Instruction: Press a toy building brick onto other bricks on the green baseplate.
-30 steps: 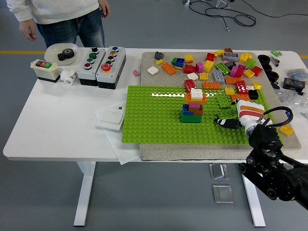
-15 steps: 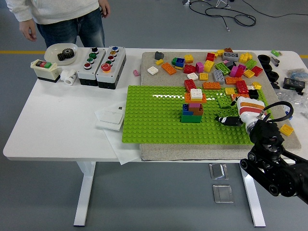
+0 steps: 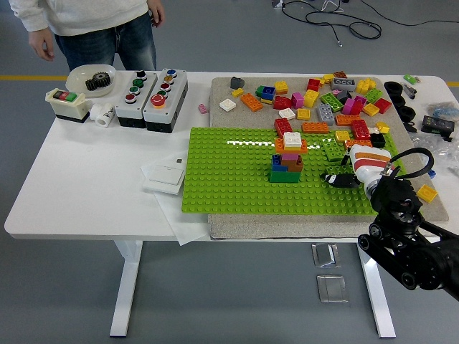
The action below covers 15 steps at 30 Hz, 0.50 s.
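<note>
The right hand hovers low over the green baseplate; whether it holds anything I cannot tell. Left of it stands the brick stack; loose bricks crowd beyond it.

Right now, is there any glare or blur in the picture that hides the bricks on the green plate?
In the head view, a white streak of glare lies across the green baseplate near its far edge, behind the brick stack; the stack itself is sharp and evenly lit. The right hand's fingers are dark, so they are hard to read.
</note>
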Each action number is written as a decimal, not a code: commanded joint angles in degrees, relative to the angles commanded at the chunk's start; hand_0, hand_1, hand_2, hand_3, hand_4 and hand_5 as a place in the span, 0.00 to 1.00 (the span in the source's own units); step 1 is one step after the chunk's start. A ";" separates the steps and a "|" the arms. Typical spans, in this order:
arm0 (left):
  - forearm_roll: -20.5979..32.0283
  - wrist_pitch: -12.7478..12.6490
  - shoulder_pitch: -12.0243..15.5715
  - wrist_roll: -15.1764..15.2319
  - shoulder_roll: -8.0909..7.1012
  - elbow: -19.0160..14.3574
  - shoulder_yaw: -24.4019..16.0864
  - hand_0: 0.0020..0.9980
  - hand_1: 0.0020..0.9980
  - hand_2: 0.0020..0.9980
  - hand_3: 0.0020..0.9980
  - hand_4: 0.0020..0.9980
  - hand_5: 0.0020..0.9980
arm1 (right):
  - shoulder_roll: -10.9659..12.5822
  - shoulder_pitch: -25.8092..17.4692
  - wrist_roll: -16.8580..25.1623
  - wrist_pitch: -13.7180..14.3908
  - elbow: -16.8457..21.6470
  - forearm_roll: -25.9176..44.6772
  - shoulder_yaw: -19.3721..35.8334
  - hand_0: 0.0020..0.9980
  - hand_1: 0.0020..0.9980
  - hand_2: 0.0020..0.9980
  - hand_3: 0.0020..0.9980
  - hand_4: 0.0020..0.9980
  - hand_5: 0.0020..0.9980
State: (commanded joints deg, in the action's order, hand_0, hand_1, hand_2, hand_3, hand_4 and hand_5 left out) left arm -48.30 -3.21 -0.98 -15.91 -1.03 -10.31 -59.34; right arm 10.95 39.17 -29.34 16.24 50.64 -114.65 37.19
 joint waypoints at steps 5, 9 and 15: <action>0.06 0.00 0.02 0.01 -0.02 0.00 0.00 0.88 0.84 0.84 0.64 0.73 0.65 | 0.34 -0.04 0.23 -0.23 0.19 0.22 -0.16 0.46 0.47 0.55 0.53 0.91 0.56; -0.11 -0.02 0.02 -0.02 -0.05 0.00 -0.21 0.88 0.84 0.84 0.64 0.73 0.65 | 1.24 0.02 0.91 -0.65 1.14 0.71 -0.57 0.46 0.46 0.55 0.52 0.88 0.55; -0.39 -0.03 0.13 -0.07 -0.14 0.00 -0.44 0.88 0.84 0.84 0.64 0.73 0.65 | 2.87 0.01 1.65 -1.12 2.33 1.24 -1.57 0.46 0.46 0.55 0.52 0.86 0.54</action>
State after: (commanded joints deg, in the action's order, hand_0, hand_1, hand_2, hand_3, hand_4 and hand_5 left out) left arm -48.68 -3.24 -0.85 -15.98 -1.17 -10.31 -59.78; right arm 13.82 39.18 -27.70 15.13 52.97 -113.41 35.62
